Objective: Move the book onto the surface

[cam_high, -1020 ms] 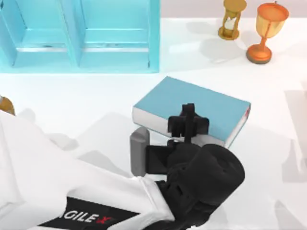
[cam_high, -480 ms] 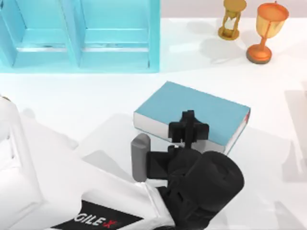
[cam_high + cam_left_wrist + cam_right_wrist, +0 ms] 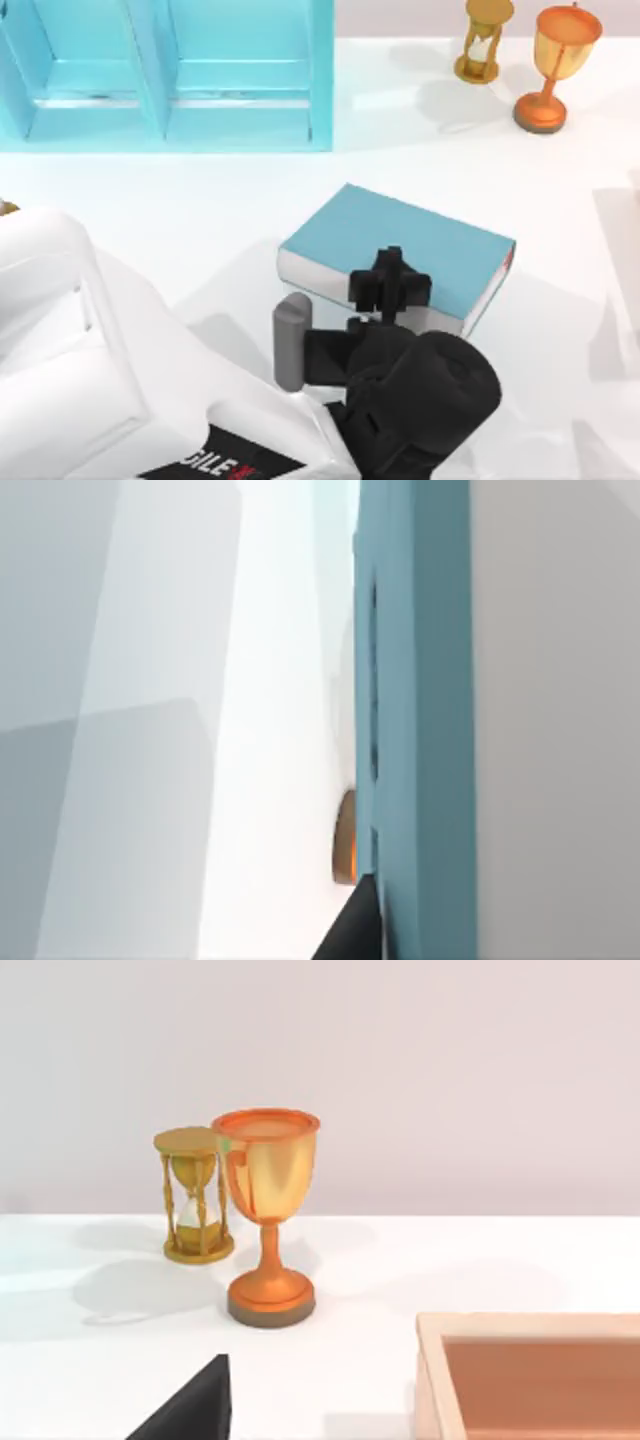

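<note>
Book [image 3: 405, 245]: was seen held up by the left gripper, light-blue cover up, above the white surface [image 3: 180, 215] near the table's middle, in front of the turquoise cabinet [image 3: 165, 75] and apart from it; white page edges faced the arm.
Left gripper [image 3: 390, 288]: was positioned over the book's near edge; its black fingers [image 3: 366, 288] were seen pinching that edge.
Left arm: was stretched in from the table's lower left.
Right gripper [image 3: 190, 1410]: a dark fingertip was seen in the right wrist view; whether the fingers were spread could not be told.
Hourglass [image 3: 485, 40] and goblet [image 3: 555, 65]: were seen standing side by side, upright, at the far right.
Wooden tray [image 3: 530, 1375]: was seen near the goblet.
</note>
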Robot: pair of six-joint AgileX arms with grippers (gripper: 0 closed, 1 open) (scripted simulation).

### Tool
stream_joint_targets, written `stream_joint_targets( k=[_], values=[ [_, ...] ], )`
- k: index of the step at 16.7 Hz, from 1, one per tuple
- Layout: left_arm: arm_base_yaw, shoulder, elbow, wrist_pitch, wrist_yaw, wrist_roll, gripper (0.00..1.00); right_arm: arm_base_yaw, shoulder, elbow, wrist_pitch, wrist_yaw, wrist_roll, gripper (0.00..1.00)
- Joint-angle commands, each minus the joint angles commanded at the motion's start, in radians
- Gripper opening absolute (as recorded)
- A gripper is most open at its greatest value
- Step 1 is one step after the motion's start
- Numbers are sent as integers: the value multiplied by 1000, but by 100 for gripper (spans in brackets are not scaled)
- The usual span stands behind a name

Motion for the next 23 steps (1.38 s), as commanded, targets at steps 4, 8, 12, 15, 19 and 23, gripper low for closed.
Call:
stream_joint_targets(
  k=[4,8,12,15,19,23],
  values=[
    [0,0,0,0,0,0,38,0,0,0,0,0,0,100],
    [0,0,0,0,0,0,68,0,0,0,0,0,0,100],
    [0,0,0,0,0,0,98,0,0,0,0,0,0,100],
    [0,0,0,0,0,0,100,0,0,0,0,0,0,100],
    [0,0,0,0,0,0,100,0,0,0,0,0,0,100],
    [-8,0,2,-12,-4,-13,100,0,0,0,0,0,0,100]
  ],
)
